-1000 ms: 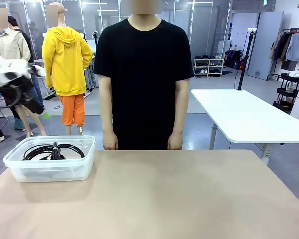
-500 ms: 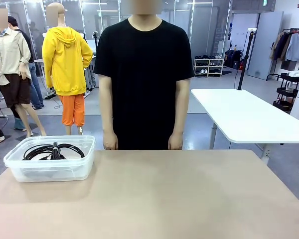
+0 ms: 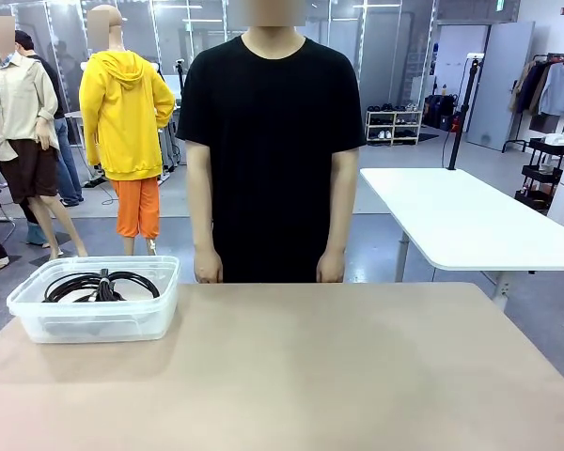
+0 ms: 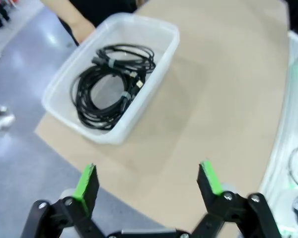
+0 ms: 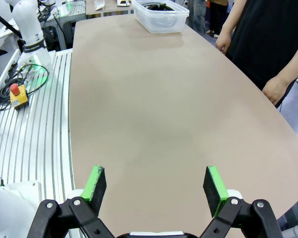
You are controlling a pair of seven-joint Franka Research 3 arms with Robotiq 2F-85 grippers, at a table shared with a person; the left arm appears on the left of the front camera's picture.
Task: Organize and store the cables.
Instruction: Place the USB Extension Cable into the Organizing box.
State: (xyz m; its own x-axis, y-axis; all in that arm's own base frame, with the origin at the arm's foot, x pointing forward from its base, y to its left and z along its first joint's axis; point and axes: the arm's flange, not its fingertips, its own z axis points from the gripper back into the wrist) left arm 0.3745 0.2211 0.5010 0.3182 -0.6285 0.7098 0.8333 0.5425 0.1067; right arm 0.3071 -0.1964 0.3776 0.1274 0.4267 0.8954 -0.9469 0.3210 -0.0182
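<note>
Cables (image 3: 101, 286), several thin black coils, lie stacked inside the clear plastic bin (image 3: 38, 324) at the robot's left end of the tan table (image 3: 338, 376), near its far edge. From the left wrist view, the coils (image 4: 111, 84) sit well ahead of the left gripper (image 4: 149, 181) and a little off to one side of its centre line, flat in the bin (image 4: 154, 94), whose long side runs away from the jaws at a slant. Those jaws stand wide apart, holding nothing, above the table's near corner.

The right gripper (image 5: 156, 186) also has its jaws spread and empty, over the opposite end of the table; the bin (image 5: 161, 20) is far across from it, so the left arm is plainly the nearer one.

A person (image 3: 273, 141) stands at the far side, hands hanging at the table edge, just beside the bin's corner but not touching it. No loose coil lies on the tabletop, so the storing looks done to me.
</note>
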